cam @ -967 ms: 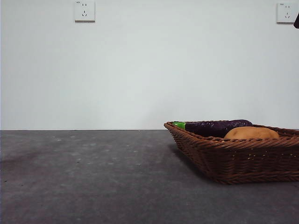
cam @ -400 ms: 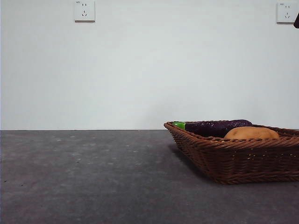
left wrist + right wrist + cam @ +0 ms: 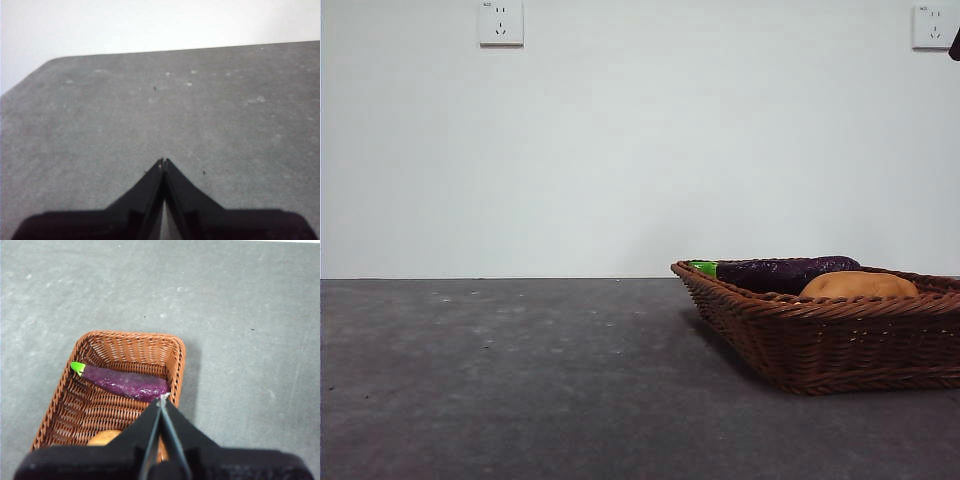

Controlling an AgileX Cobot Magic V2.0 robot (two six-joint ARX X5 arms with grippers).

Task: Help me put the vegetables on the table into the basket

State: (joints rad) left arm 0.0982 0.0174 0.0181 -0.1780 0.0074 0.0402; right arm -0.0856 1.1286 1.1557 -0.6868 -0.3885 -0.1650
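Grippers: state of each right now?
Left gripper: shut, empty, over bare table.
Right gripper: shut, empty, above the basket.

A plain white wall [image 3: 640,160] stands at the far side and fills the upper part of the front view. Two white power sockets are mounted high on it: the left socket [image 3: 501,23] sits left of centre, and the right socket [image 3: 933,27] sits near the right edge. Both are at about the same height.
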